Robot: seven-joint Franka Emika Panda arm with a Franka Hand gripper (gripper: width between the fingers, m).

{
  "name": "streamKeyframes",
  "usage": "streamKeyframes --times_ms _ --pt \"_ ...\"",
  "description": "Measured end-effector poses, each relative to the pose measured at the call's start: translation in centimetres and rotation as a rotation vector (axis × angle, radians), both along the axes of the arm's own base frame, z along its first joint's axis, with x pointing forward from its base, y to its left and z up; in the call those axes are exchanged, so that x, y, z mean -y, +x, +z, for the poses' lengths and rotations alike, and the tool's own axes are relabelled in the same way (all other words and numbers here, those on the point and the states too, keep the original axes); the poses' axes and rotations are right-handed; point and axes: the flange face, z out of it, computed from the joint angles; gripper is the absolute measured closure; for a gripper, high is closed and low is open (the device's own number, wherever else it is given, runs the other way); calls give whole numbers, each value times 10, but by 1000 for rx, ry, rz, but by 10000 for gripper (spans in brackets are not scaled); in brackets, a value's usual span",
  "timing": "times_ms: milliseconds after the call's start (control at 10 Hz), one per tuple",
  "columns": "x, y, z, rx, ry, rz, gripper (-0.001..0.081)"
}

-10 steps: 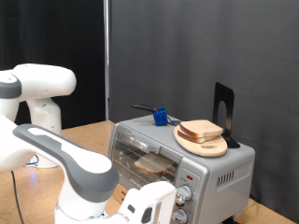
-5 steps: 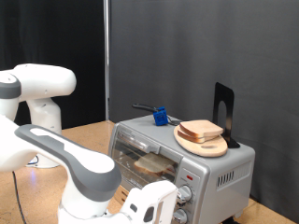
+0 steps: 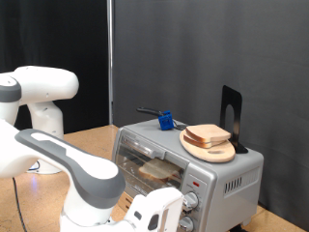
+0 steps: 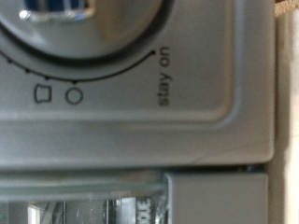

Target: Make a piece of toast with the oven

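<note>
With one piece of toast (image 3: 156,171) already inside the closed oven (image 3: 188,162), the pincer (image 3: 172,215) sits at the front knobs (image 3: 190,201), open; timer setting apparently remains.

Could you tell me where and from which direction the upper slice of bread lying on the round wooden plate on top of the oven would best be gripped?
Two slices of bread lie stacked flat on the wooden plate atop the oven. Probably best: pinch the upper one's opposite crust edges from directly above, since it is thin, flat and uncovered. The black stand behind it blocks a rear approach. The end effector is low at the oven's knobs.
</note>
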Motion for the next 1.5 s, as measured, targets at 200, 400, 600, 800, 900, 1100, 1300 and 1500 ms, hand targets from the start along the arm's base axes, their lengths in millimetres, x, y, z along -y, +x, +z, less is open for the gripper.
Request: streamKeyframes --times_ms 200,400,600,800,900,1100,1300,1500 --pt "-5 -2 -1 -3 2 5 305" --pt "-7 -2 -1 -3 3 -4 454" --pt "-8 -2 1 -3 7 -5 605" --pt "-8 -3 0 -7 8 -10 604" --pt "-8 -3 0 -12 10 -15 604" --pt "-8 -4 0 -30 14 -30 604" --pt "-7 -6 0 -84 12 -54 604" --pt "-8 -6 2 -224 -13 -96 602"
